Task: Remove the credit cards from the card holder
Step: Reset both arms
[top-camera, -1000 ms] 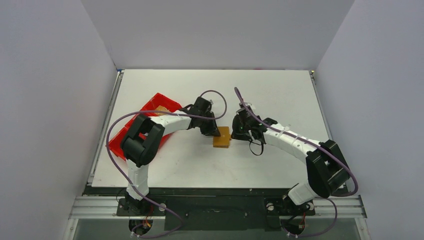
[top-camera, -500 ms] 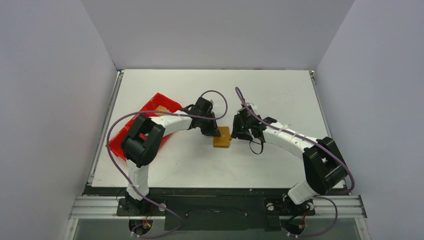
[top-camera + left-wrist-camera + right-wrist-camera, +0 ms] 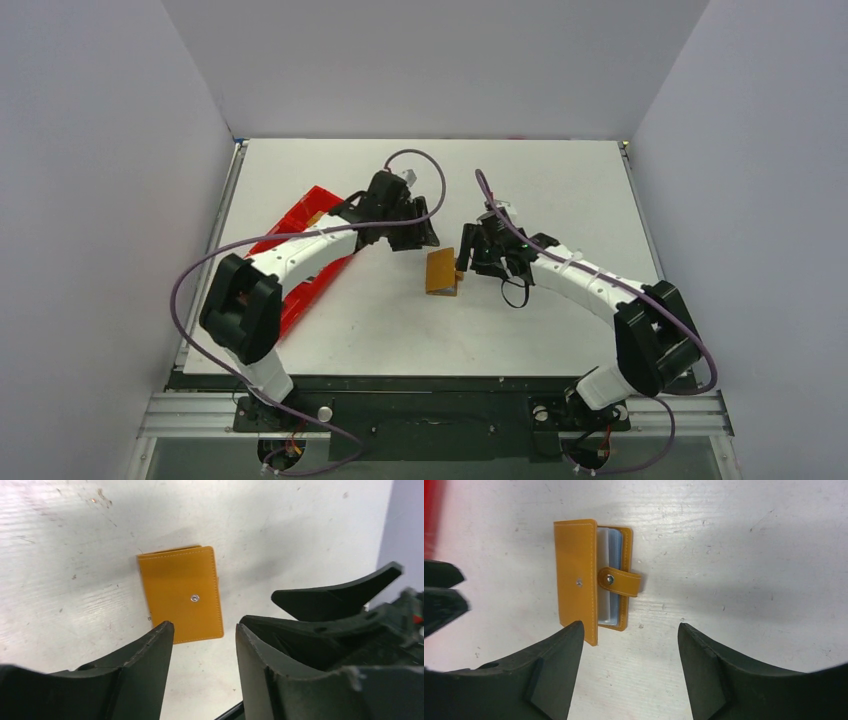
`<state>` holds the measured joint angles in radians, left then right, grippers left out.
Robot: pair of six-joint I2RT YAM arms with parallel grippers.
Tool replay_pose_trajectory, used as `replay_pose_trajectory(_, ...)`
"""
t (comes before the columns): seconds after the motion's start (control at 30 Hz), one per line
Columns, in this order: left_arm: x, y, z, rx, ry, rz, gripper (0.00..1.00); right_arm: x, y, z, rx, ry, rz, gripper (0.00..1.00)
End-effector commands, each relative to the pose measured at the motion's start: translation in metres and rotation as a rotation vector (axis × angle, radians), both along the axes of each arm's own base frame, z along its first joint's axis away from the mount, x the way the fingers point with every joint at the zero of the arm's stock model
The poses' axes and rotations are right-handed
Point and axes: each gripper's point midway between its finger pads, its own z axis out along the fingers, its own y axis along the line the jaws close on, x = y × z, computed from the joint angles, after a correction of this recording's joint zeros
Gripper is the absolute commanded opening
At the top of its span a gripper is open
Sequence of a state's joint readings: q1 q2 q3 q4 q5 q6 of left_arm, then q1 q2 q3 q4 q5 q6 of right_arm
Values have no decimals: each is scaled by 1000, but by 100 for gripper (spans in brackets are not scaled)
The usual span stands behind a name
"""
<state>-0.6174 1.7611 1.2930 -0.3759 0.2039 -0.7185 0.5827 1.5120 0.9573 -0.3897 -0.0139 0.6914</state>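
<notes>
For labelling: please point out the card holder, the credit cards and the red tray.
card holder (image 3: 576, 575), right wrist view, front flap.
credit cards (image 3: 611, 547), right wrist view, pale exposed face.
red tray (image 3: 305, 200), top view, far corner.

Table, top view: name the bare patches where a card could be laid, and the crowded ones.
Bare: the far strip of the table beyond the left gripper and right gripper; the near stretch between the card holder and the arm bases. Crowded: the middle, where both grippers flank it; the left edge, taken by the red tray.
</notes>
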Motion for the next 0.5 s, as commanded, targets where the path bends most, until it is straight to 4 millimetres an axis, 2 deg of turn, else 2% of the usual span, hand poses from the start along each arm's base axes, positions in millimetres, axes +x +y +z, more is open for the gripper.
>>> replay_pose_trajectory(0.0, 15, 24, 65, -21, -174, 23, 49, 24, 8, 59, 97, -165, -39, 66)
replay_pose_trajectory(0.17, 14, 58, 84, -26, -236, 75, 52, 28, 9, 87, 155, -240, -61, 67)
replay_pose_trajectory(0.3, 15, 93, 105, -31, -303, 148, 53, 29, 5, 107, 180, -293, -76, 68)
replay_pose_trajectory(0.47, 14, 119, 107, 30, -325, 198, 54, 28, 1, 124, 205, -342, -94, 68)
